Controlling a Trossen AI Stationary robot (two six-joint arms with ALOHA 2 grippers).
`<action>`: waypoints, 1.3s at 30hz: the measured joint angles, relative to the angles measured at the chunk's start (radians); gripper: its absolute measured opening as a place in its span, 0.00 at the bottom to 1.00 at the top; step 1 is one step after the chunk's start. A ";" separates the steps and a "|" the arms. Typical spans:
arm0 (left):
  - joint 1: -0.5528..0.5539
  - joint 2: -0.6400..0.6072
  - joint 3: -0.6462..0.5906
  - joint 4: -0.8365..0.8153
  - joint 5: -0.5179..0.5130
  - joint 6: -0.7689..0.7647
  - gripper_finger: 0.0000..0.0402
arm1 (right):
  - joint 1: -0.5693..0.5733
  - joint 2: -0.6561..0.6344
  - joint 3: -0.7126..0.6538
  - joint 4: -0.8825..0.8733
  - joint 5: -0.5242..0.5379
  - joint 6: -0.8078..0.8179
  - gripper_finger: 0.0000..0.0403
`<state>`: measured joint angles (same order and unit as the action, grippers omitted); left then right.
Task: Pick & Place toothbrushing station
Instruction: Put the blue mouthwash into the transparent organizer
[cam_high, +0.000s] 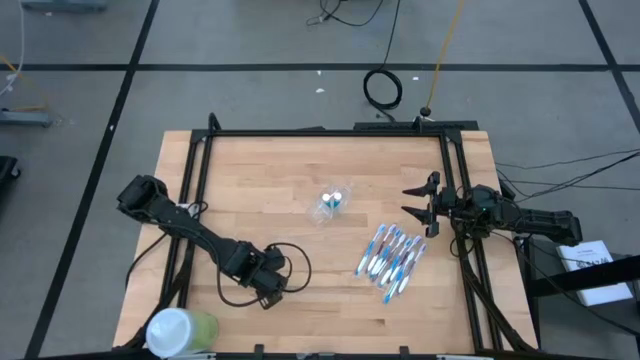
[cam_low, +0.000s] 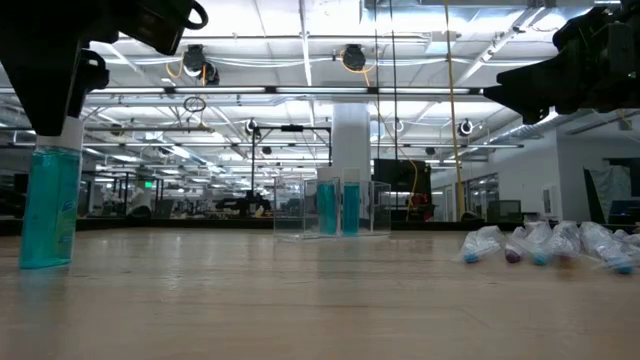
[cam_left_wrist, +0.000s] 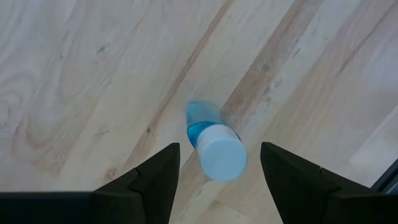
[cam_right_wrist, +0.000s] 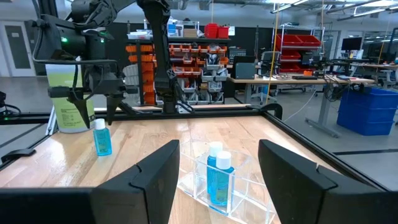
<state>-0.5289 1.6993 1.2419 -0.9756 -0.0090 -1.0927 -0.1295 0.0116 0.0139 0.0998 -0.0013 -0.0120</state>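
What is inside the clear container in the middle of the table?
The clear container holds two small blue bottles with white caps, standing upright side by side. Its other compartments can be seen to be empty through the clear walls.

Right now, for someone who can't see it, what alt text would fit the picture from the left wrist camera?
A small blue bottle with a white cap stands upright on the wooden table, seen from above. The left gripper hangs over it, fingers open on either side.

Green cup with white lid (cam_high: 180, 330) at table's (cam_high: 290, 180) near left corner; black cable coil (cam_high: 382, 88) on floor.
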 joint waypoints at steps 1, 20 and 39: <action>0.000 0.000 0.000 0.000 0.000 0.007 0.58 | 0.000 0.000 0.000 0.000 0.000 0.000 0.53; -0.019 0.000 0.001 -0.013 -0.041 0.201 0.58 | 0.000 0.000 0.000 0.000 0.000 0.000 0.53; -0.019 0.000 0.001 -0.016 -0.071 0.340 0.58 | 0.000 0.000 0.000 0.000 0.000 0.000 0.53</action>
<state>-0.5484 1.6993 1.2427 -0.9915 -0.0803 -0.7531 -0.1291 0.0120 0.0139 0.0998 -0.0013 -0.0120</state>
